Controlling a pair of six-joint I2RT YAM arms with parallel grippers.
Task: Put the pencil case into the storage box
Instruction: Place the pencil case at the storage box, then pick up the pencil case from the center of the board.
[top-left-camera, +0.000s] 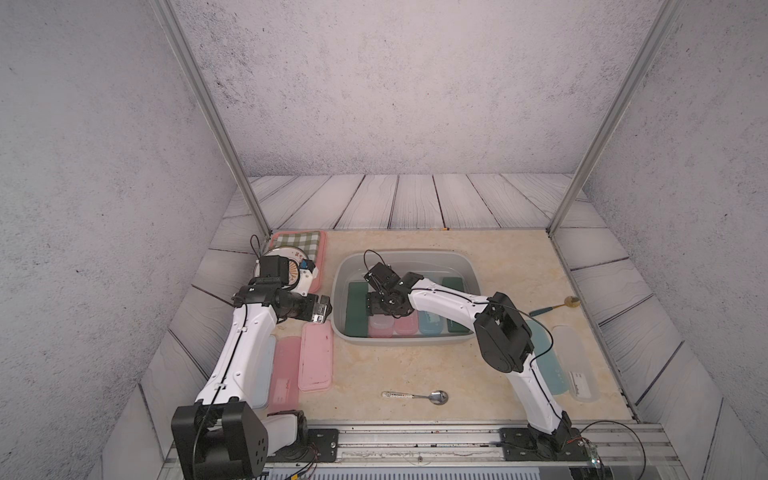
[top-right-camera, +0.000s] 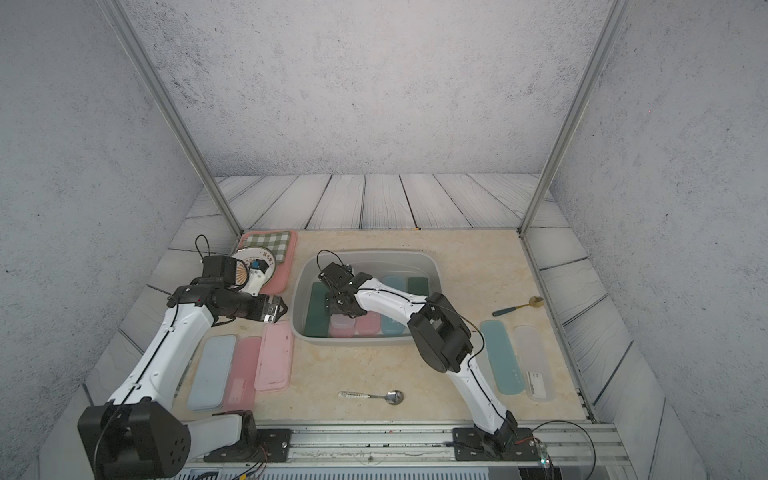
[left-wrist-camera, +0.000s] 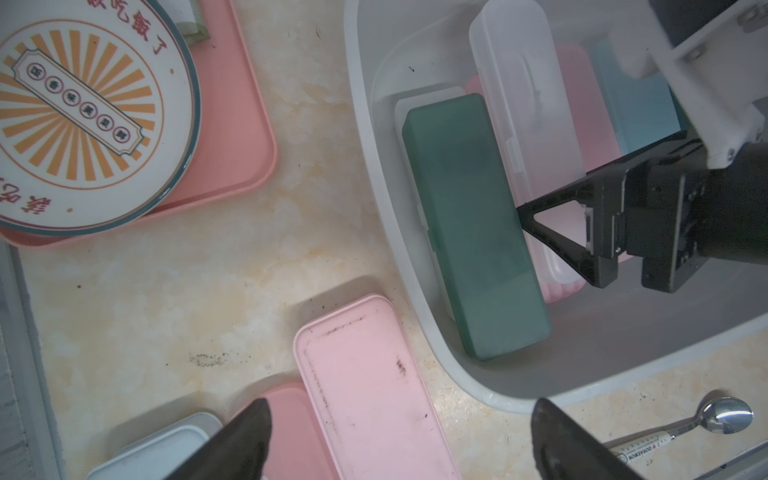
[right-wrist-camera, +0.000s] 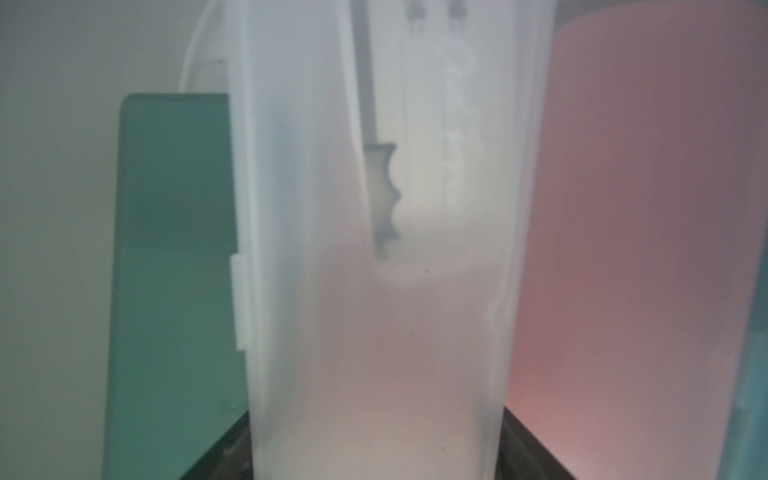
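The grey storage box (top-left-camera: 407, 338) sits mid-table and holds six cases lying lengthwise. There is a dark green case (top-left-camera: 357, 307) at its left wall and another dark green one (top-left-camera: 455, 303) at its right. Between them are two pink cases (left-wrist-camera: 582, 104), one light blue case (top-left-camera: 432, 322), and one clear pencil case (left-wrist-camera: 519, 83). The clear one rests on top of the left pink one, just beside the left green one.

My right gripper (top-left-camera: 374, 309) is down inside the box with a finger on either side of that clear pencil case. I cannot tell whether they press it or stand just off it. My left gripper (left-wrist-camera: 401, 409) hangs spread wide and empty just left of the box.

Five more cases lie on the table. A pale blue case (top-right-camera: 212, 372), a salmon case (top-right-camera: 243, 374) and a light pink case (top-right-camera: 274, 357) lie side by side at near left. A teal case (top-right-camera: 503, 357) and a second clear case (top-right-camera: 534, 361) lie at near right.

The pink tray (left-wrist-camera: 232, 137) at far left holds a checked cloth (top-left-camera: 297, 241) and one plate (left-wrist-camera: 83, 104). Two spoons lie loose: a silver spoon (top-left-camera: 415, 396) near, and a gold-bowled spoon (top-left-camera: 555, 307) right of the box.
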